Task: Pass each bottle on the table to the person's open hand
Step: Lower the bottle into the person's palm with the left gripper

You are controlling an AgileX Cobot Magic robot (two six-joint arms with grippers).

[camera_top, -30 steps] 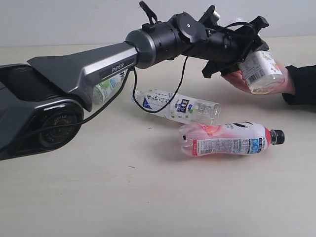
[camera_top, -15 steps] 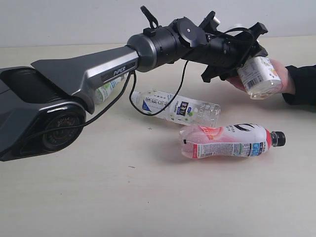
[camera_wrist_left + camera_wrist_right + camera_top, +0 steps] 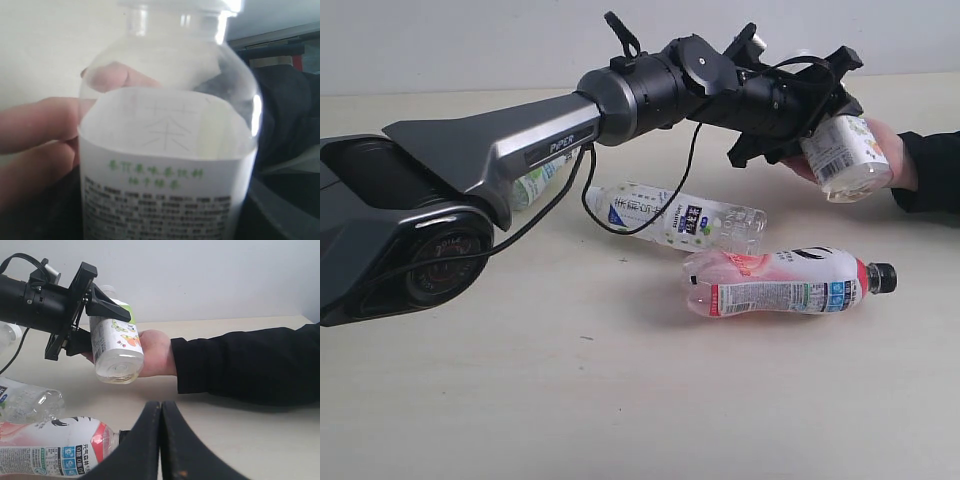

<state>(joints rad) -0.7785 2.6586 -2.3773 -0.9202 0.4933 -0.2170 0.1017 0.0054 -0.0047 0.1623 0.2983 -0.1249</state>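
Left claw (image 3: 820, 108) grips bottle (image 3: 847, 160); far bottle (image 3: 534, 186) mostly hidden behind arm (image 3: 500, 140).

Clear plastic bottles (image 3: 775, 285), matt cream table (image 3: 620, 420)

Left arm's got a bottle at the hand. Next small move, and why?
Probably open the left gripper to release. The bottle it grips appears to rest against the person's open hand, with fingers behind it, so the hand looks ready to take it.
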